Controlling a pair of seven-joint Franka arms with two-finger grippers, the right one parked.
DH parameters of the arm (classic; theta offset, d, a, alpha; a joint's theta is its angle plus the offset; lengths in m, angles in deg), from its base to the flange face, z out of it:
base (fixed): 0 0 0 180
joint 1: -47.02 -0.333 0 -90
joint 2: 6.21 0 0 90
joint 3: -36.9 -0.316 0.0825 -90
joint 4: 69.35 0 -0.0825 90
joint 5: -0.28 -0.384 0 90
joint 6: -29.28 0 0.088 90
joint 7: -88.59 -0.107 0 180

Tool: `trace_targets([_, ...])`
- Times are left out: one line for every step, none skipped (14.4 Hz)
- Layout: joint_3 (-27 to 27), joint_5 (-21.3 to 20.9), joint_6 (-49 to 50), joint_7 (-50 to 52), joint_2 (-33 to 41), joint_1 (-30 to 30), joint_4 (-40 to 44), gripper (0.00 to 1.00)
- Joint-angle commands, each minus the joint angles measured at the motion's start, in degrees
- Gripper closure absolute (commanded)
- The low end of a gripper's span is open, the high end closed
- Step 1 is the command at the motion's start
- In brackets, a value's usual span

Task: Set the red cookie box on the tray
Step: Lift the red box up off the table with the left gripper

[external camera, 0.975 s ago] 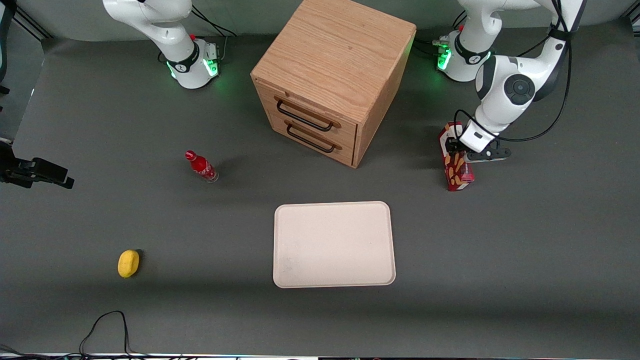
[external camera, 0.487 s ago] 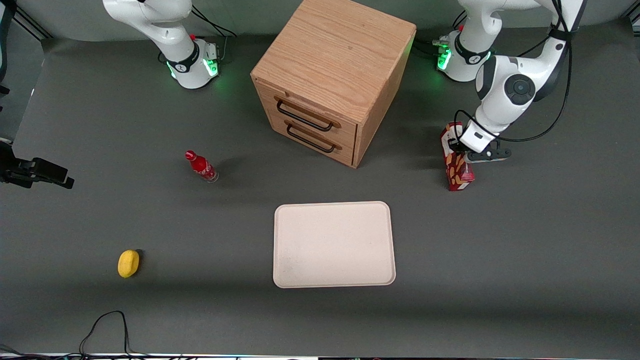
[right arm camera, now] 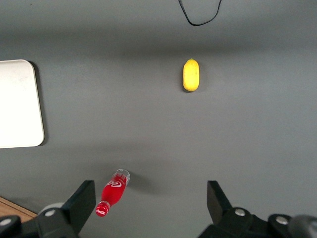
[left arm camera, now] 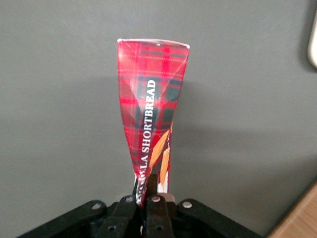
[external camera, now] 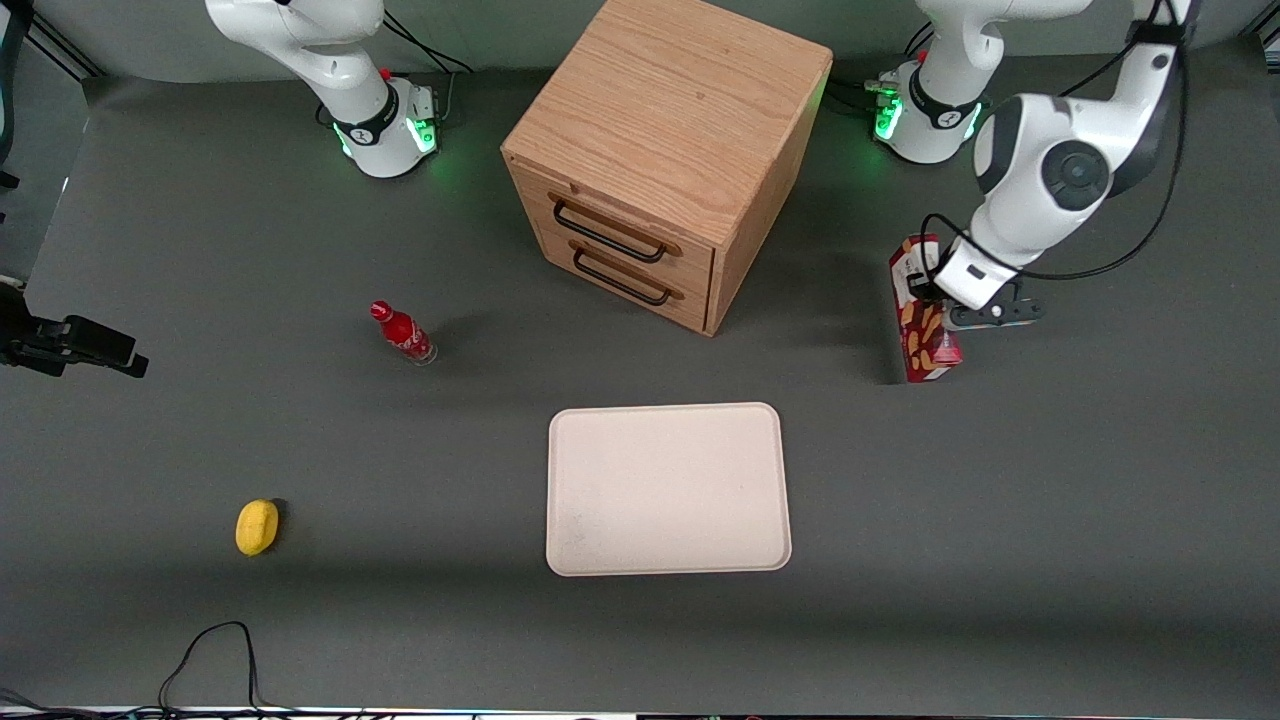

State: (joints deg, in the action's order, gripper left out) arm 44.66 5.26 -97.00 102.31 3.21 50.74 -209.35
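Observation:
The red cookie box (external camera: 925,325), a long tartan carton with cookie pictures, hangs upright just above the table, beside the wooden cabinet and toward the working arm's end. My left arm's gripper (external camera: 938,300) is shut on the box's upper end, and its lower end casts a shadow on the mat. In the left wrist view the box (left arm camera: 151,99) runs away from the gripper (left arm camera: 148,191), pinched and creased between the black fingers. The cream-white tray (external camera: 668,488) lies flat and bare, nearer the front camera than the cabinet. A tray corner (left arm camera: 313,44) shows in the wrist view.
A wooden two-drawer cabinet (external camera: 665,150) stands farther from the front camera than the tray. A small red bottle (external camera: 403,333) and a yellow lemon (external camera: 257,526) lie toward the parked arm's end. A black cable (external camera: 205,650) loops near the table's front edge.
The left arm has risen and shifted slightly toward its own end of the table, carrying the red cookie box up off the mat. The tray, bottle and lemon have not moved.

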Motion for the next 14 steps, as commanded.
trace_targets([0.0,-3.3,19.9,0.9,2.4,-2.1,15.6,1.0])
trace_targets([-0.2,-3.4,25.6,0.9,2.0,-2.7,21.8,1.0])
trace_targets([-0.2,-3.4,29.9,1.0,1.7,-3.4,26.9,1.0])
trace_targets([-0.2,-3.5,33.5,1.0,1.6,-3.7,31.1,1.0])
trace_targets([-0.2,-3.8,36.1,0.7,1.4,-3.7,34.1,1.0])
trace_targets([-0.1,-4.5,37.3,0.8,1.0,-3.7,36.5,1.0])
trace_targets([-0.1,-4.5,37.8,0.7,-0.4,-3.6,39.1,1.0])
trace_targets([-0.1,-4.6,39.1,0.7,-2.1,-3.6,41.9,1.0])
trace_targets([0.0,-5.1,40.5,0.6,-5.3,-3.5,46.1,1.0])
trace_targets([0.0,-5.1,42.2,0.5,-8.9,-3.2,51.1,1.0])
trace_targets([0.2,-5.2,44.3,0.7,-13.6,-2.8,57.1,1.0])
trace_targets([0.4,-4.9,46.4,0.8,-18.4,-2.5,63.3,1.0])
trace_targets([0.5,-4.7,48.9,1.0,-23.1,-1.7,68.8,1.0])
trace_targets([0.5,-5.2,50.8,1.1,-26.6,0.1,73.8,1.0])
